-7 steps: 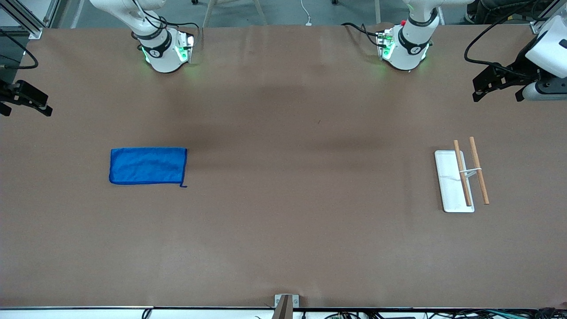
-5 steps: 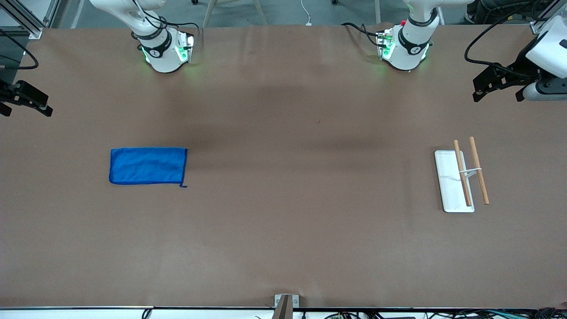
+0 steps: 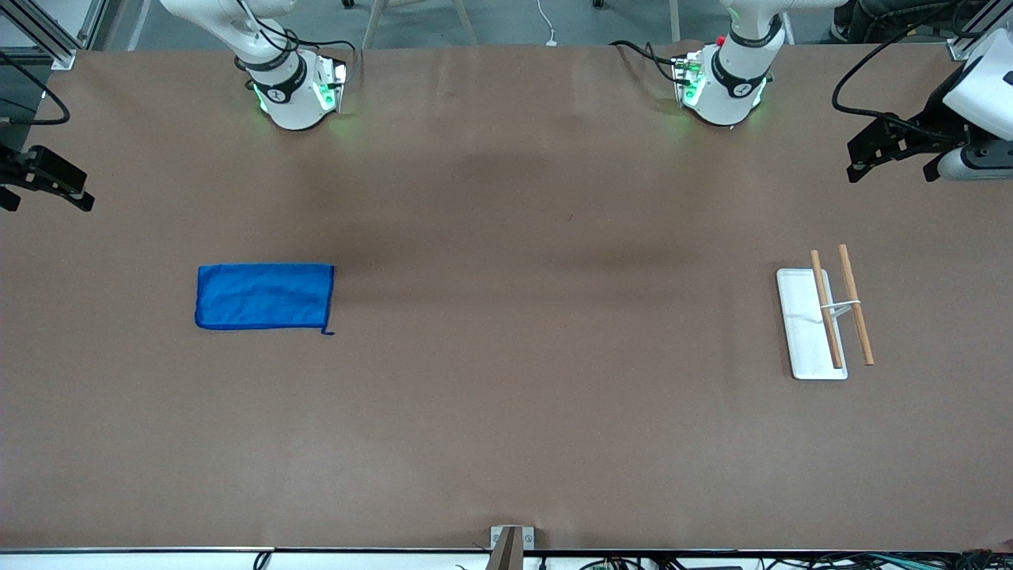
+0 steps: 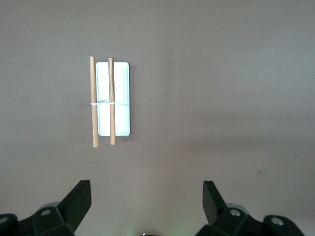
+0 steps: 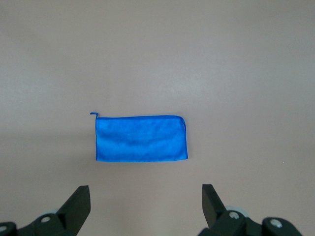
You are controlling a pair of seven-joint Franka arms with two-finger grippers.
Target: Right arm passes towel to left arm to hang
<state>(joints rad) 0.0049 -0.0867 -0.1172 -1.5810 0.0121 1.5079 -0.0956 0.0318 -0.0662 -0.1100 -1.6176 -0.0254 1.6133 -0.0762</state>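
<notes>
The blue towel (image 3: 264, 297) lies flat on the table toward the right arm's end, its loop thread (image 3: 327, 332) at the corner nearer the front camera. It also shows in the right wrist view (image 5: 141, 138). My right gripper (image 3: 47, 198) hangs open and empty in the air at the table's edge, apart from the towel; its open jaws show in the right wrist view (image 5: 145, 199). My left gripper (image 3: 888, 169) hangs open and empty over the other end of the table; its jaws are open in the left wrist view (image 4: 146, 196).
A towel rack stands toward the left arm's end: a white base plate (image 3: 801, 332) with two wooden rods (image 3: 856, 315) above it. It also shows in the left wrist view (image 4: 120, 98). The arm bases (image 3: 293, 87) (image 3: 724, 79) stand along the table's edge farthest from the front camera.
The left gripper has not moved. The towel and rack have not moved.
</notes>
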